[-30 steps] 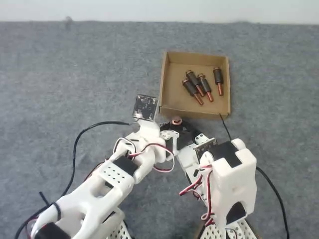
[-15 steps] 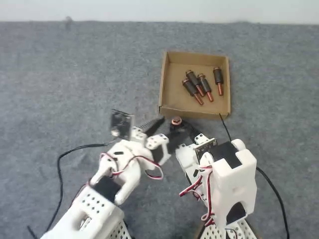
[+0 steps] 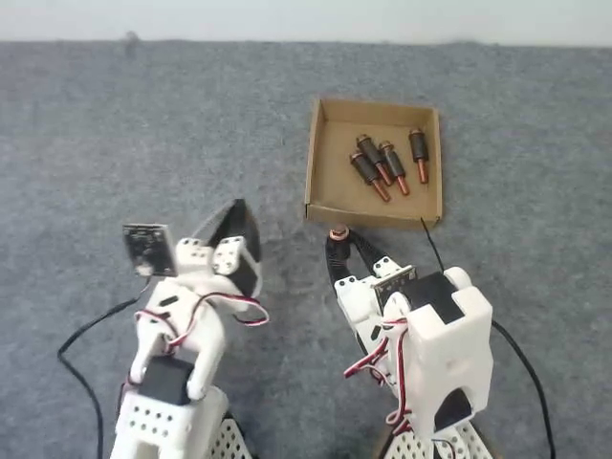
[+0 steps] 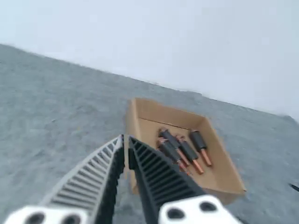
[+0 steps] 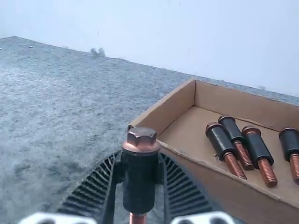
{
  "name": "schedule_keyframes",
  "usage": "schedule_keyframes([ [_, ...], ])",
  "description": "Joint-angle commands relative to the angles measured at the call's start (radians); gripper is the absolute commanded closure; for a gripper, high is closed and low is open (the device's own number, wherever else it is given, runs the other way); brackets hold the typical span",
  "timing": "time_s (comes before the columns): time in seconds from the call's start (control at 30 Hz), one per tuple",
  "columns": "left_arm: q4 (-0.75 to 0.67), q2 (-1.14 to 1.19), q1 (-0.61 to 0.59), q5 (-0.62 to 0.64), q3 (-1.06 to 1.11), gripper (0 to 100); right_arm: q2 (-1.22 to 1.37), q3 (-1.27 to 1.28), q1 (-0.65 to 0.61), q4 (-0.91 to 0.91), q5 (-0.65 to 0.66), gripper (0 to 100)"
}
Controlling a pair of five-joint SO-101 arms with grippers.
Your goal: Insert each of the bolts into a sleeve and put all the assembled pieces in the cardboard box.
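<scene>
1. A shallow, square, brown cardboard box [image 3: 374,216] sits open-topped on the grey, felt-covered bench [image 3: 143,124]. It lies toward the bench's far edge, on the right arm's side of the middle.
2. Four assembled pieces [image 3: 394,167] lie inside it, each a copper-coloured bolt pushed through a black cylindrical sleeve. Three lie aslant and close together near the box's middle. The fourth piece [image 3: 419,156] is slightly apart, nearer one side wall.
3. The white right arm [image 3: 430,325] has its jaws closed on a fifth black sleeve [image 5: 138,179], which stands upright between them.
4. A copper bolt sits in that sleeve. Its hexagonal head [image 5: 141,140] rests on the sleeve's top, and a bit of its shank [image 5: 135,218] shows below.
5. From the high view, this held piece [image 3: 338,232] is just outside the box's near wall.
6. The white left arm [image 3: 182,316] has its jaws pressed almost together, with only a thin slit between them, and they hold nothing.
7. The left jaws hang over bare bench, apart from the box and off its near corner, with their tips pointing toward the bench's far side.
</scene>
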Motion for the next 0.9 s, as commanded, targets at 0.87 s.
schedule_keyframes([
  [0.87,0.520,-0.137,-0.411,-0.402,0.105,99,-0.033,0.028,0.016,-0.033,0.014,99.1],
])
